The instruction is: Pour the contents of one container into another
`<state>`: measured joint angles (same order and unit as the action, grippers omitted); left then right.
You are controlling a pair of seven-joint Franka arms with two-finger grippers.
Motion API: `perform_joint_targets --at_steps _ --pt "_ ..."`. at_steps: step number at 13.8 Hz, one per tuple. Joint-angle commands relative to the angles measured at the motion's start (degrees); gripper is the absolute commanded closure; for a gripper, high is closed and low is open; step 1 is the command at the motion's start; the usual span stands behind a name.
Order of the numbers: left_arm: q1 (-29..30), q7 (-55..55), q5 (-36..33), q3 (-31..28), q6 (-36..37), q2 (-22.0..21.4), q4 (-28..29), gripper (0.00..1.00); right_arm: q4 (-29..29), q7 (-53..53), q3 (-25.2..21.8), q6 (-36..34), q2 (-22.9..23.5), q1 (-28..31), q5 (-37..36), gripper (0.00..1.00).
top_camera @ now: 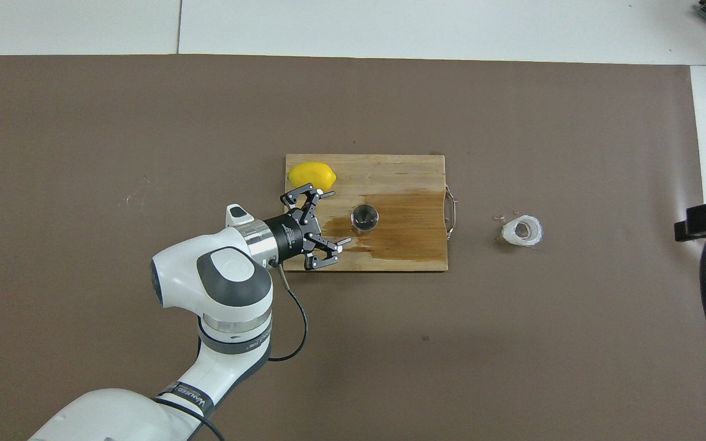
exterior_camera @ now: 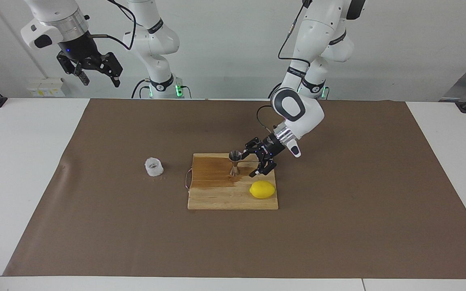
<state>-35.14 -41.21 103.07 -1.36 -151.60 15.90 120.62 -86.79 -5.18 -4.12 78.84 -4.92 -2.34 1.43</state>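
On the wooden cutting board (exterior_camera: 217, 198), in the middle of the brown paper mat (exterior_camera: 338, 202), we see the small shiny steel jigger (exterior_camera: 235, 163), hourglass-shaped, standing upright on the darker, wet-looking part of the wood. From the overhead view we look into its upper cone, but we cannot tell if anything is inside. The left gripper (exterior_camera: 255, 163) is just beside the jigger, toward the left arm's end of the board; its black fingers are spread wide and hold nothing. A smooth yellow lemon (exterior_camera: 262, 189) lies on the board's corner, farther from the robots than this gripper. The board has a thin metal handle (top_camera: 450, 212) on the edge toward the right arm's end.

The small white translucent cup (exterior_camera: 153, 167), squat with a crinkled wall, stands on the mat well apart from the board, toward the right arm's end; what it contains we cannot make out. The right gripper (exterior_camera: 97, 74) waits high in the air, open and empty. On the left arm's band we see small writing, but it is not readable for us.
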Motion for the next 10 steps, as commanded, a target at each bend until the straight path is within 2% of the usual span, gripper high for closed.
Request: perform_joint_targets --at_steps 1,4,7,10 --pt "1.5 0.0 -9.1 0.1 0.2 -4.8 5.5 0.0 -0.5 1.5 0.2 -0.6 -0.9 0.8 1.3 0.0" --pt "3.8 0.0 -21.6 0.0 2.4 -5.4 6.4 0.0 -0.5 1.5 0.2 -0.6 -0.9 0.8 1.3 0.0" --pt "9.0 0.0 -36.7 0.0 10.5 -6.2 5.9 0.0 -0.5 1.5 0.2 -0.6 -0.9 0.8 1.3 0.0" --pt "12.3 0.1 -50.4 -0.1 15.6 -6.2 3.8 0.0 -0.5 1.5 0.2 -0.6 -0.9 0.8 1.3 0.0"
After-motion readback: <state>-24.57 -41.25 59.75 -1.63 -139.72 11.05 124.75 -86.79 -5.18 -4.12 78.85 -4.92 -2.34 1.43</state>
